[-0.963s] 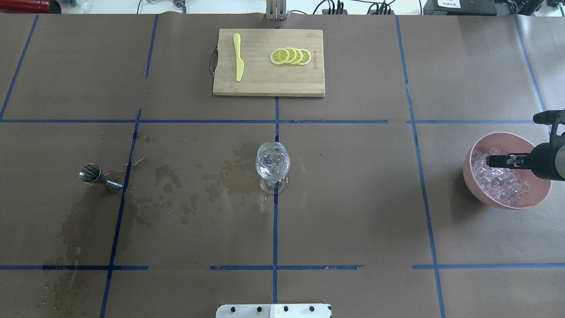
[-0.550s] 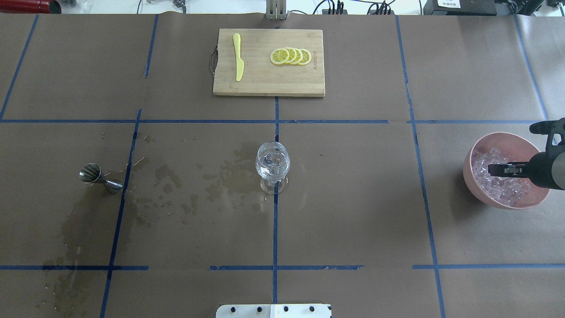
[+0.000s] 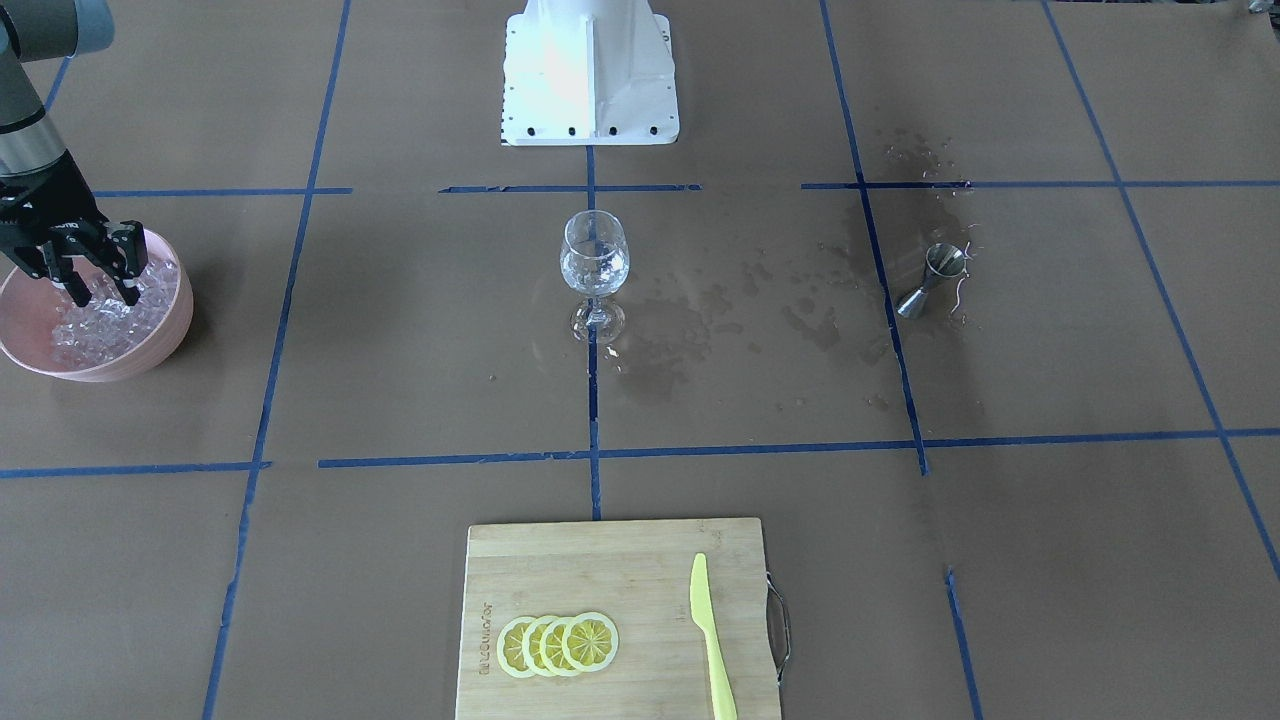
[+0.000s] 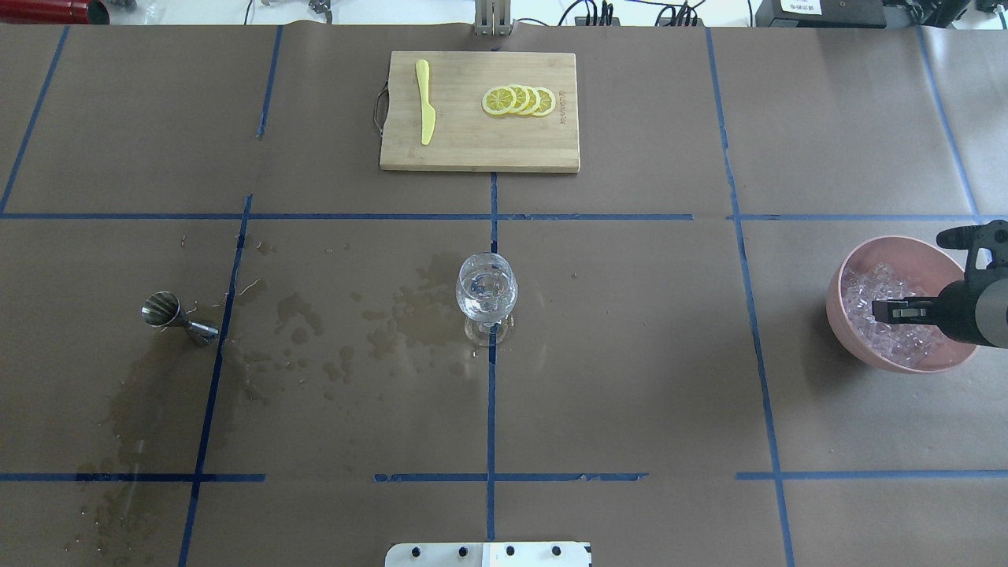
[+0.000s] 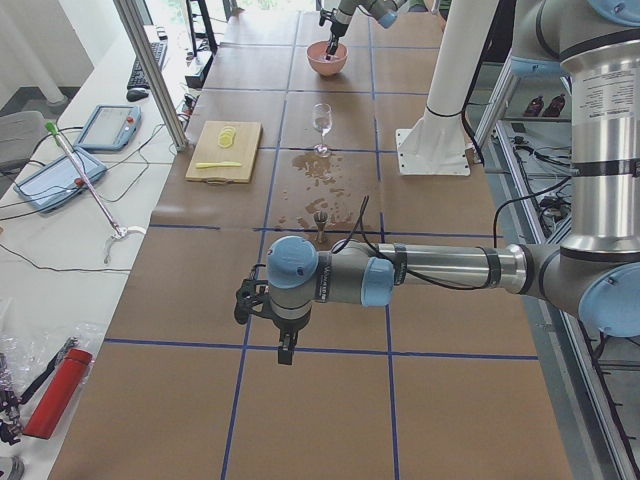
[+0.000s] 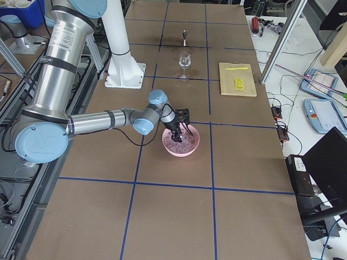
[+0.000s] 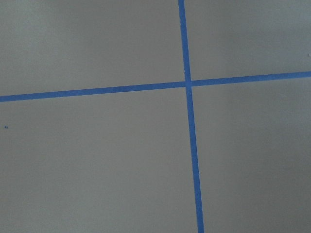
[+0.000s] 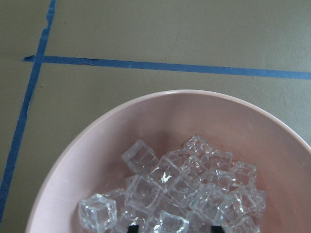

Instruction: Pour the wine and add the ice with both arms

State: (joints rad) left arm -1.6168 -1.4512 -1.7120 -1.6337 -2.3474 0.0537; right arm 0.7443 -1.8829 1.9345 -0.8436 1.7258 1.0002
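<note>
The ice [image 8: 180, 189] lies as a loose heap of small clear cubes in the pink bowl [image 8: 97, 145], at the right end of the table as the robot sees it. The cubes look hard, light and glassy. I judge them slick and likely wet, so a cube pinched on its corners would probably squirt out sideways. The safer hold is across two flat, opposite faces of a single cube on top of the heap, one with room on both sides for the fingers. The heap will shift when pushed, so a slow, straight descent suits it better than digging in.

The right gripper [image 3: 105, 296] hangs down inside the bowl with its fingers spread, the fingertips [image 8: 132, 228] at the level of the top cubes and a cube between them, not yet squeezed.

The wine glass [image 3: 594, 262] stands upright at the middle of the table, well apart from the bowl, with a little wine [image 3: 594, 274] in it. It is thin and tall on a narrow stem, so a cube should be let go low over its rim. Wet patches darken the paper between the glass and the metal measuring cup [image 3: 930, 275].

The left gripper [image 5: 280, 340] hovers over bare table far from all this; I cannot tell whether it is spread or closed.
</note>
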